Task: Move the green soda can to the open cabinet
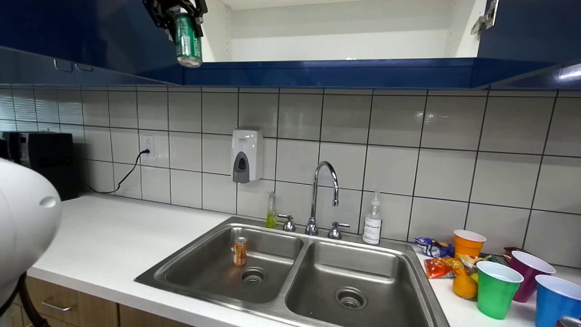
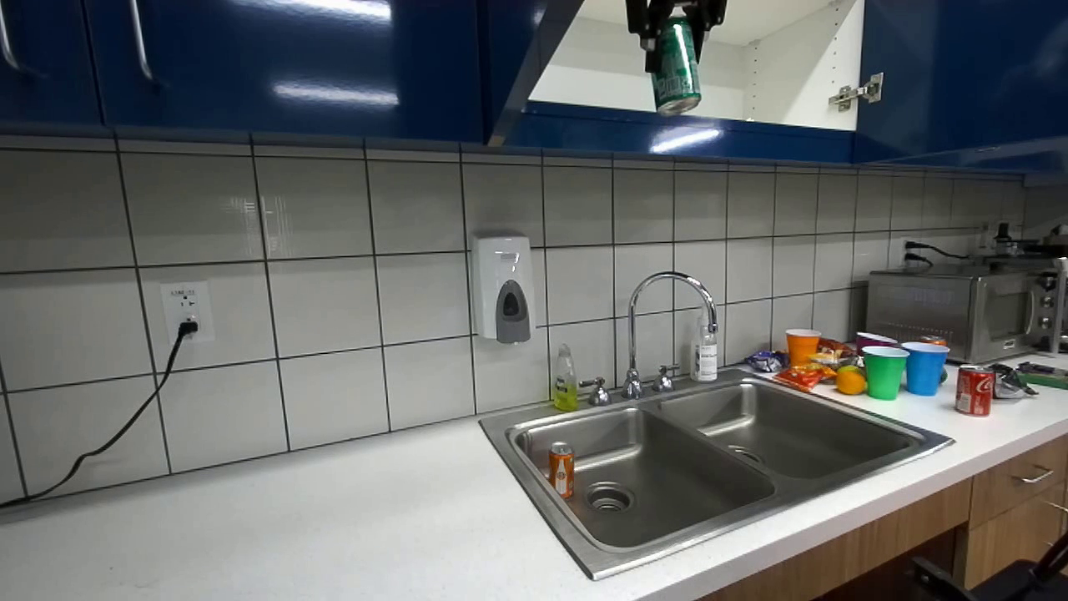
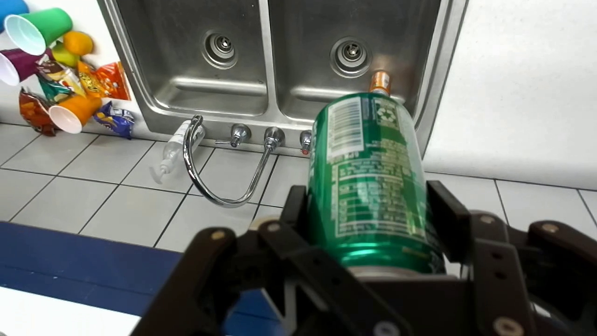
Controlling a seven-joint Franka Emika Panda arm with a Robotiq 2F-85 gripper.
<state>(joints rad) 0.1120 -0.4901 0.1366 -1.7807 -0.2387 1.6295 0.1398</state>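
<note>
The green soda can [image 1: 188, 47] is held up in the air in both exterior views [image 2: 677, 77]. My gripper [image 1: 185, 32] points down, with a black finger pressed to each side of the can [image 3: 368, 182] in the wrist view [image 3: 367, 205]. The can is slightly tilted, silvery end lowest. The open cabinet [image 1: 336, 72] has a white interior and a dark blue bottom edge, also visible in an exterior view [image 2: 801, 75] and the wrist view [image 3: 84, 263]. The can appears in front of the opening, its lower end near the level of the bottom edge.
The double sink [image 1: 295, 268] with its tall faucet [image 1: 313, 195] lies below, with an orange can [image 1: 239, 251] in one basin. Open blue doors [image 2: 934, 75] flank the opening. Cups [image 2: 884, 373], snack bags, an orange and a red can [image 2: 974, 391] stand on the counter.
</note>
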